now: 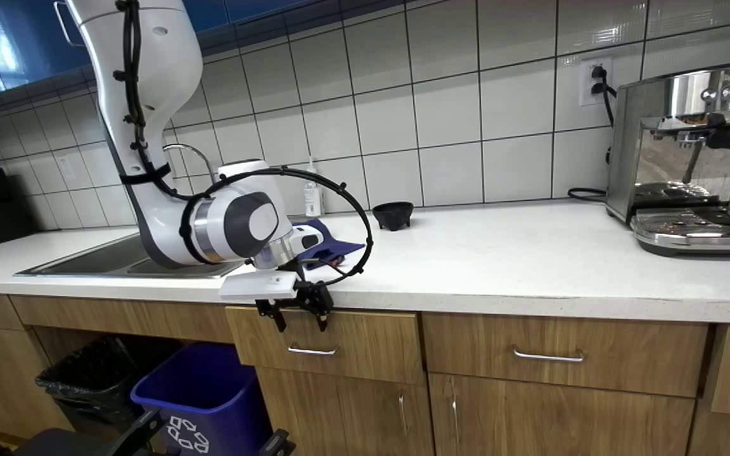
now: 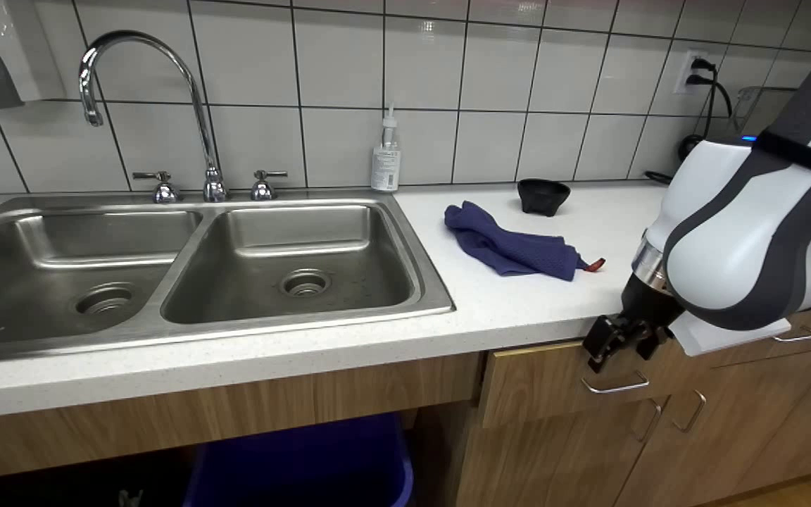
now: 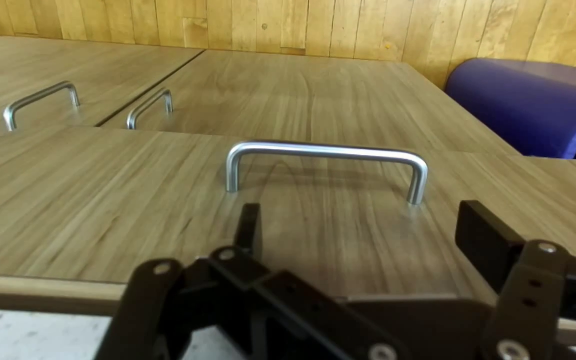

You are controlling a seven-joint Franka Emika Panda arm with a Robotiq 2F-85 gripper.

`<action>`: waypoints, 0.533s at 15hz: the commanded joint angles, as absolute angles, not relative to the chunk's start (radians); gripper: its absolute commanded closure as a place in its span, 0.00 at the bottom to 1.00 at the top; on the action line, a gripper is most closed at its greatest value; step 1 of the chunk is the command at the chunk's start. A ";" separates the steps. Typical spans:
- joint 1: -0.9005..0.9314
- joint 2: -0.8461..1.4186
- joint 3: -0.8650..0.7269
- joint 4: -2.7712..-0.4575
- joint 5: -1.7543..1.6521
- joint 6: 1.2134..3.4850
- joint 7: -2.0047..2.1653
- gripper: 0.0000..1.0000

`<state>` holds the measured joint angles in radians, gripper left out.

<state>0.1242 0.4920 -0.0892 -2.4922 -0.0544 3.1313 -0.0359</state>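
Observation:
My gripper [image 1: 301, 326] is open and empty, pointing down in front of a wooden drawer [image 1: 377, 345]. It also shows in an exterior view [image 2: 620, 359]. The drawer has a silver bar handle [image 1: 312, 351], just below the fingertips. In the wrist view, the handle [image 3: 325, 149] lies beyond the two spread fingers [image 3: 360, 210], apart from them. The drawer front [image 3: 118, 200] shows its top edge and looks slightly pulled out. On the counter behind the gripper lies a crumpled blue cloth [image 2: 511, 243] with a small red tip [image 2: 594, 265] sticking out.
The white counter [image 1: 530, 266] has its edge just above the gripper. A black bowl [image 2: 543, 197], a clear bottle [image 2: 386, 165], a steel sink [image 2: 441, 296] and an espresso machine [image 1: 707, 164] are on it. A blue bin [image 1: 206, 386] and black-lined bin [image 1: 99, 380] stand below.

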 commanded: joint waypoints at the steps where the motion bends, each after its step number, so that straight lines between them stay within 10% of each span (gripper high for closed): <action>1: 0.152 0.525 -0.098 -2.410 -0.053 3.121 -0.008 0.00; 8: 0.156 0.533 -0.088 -2.400 -0.051 3.119 0.010 0.00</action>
<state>0.1415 0.5178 -0.0902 -2.4601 -0.0539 3.1295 -0.0016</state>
